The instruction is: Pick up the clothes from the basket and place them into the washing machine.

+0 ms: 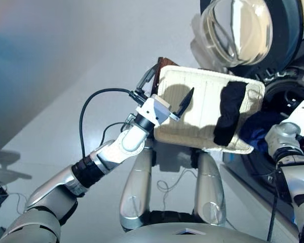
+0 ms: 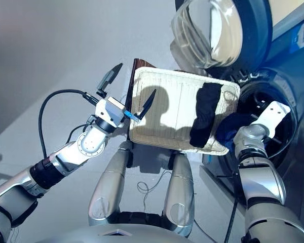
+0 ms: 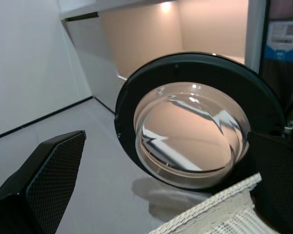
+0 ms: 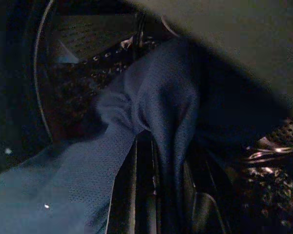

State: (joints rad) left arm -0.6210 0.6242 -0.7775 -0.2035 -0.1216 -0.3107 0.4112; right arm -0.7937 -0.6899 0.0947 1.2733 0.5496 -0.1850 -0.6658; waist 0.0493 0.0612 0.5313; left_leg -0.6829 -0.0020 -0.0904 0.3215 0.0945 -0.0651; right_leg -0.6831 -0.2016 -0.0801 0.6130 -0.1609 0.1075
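This looks like a laundry corner in a showroom or test space rather than a lived-in home. A dark front-loading washing machine (image 2: 273,126) stands at the right with its round glass porthole door (image 3: 195,122) swung open, on a bare pale grey floor (image 1: 66,76). Plain white walls (image 3: 29,58) and a printed label (image 3: 284,39) on the panel above complete it.

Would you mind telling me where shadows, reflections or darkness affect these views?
Left eye view: the left gripper casts a dark shadow on the basket. Left wrist view: the porthole door mirrors warm light. Right wrist view: very dim, the navy cloth barely readable against the drum.
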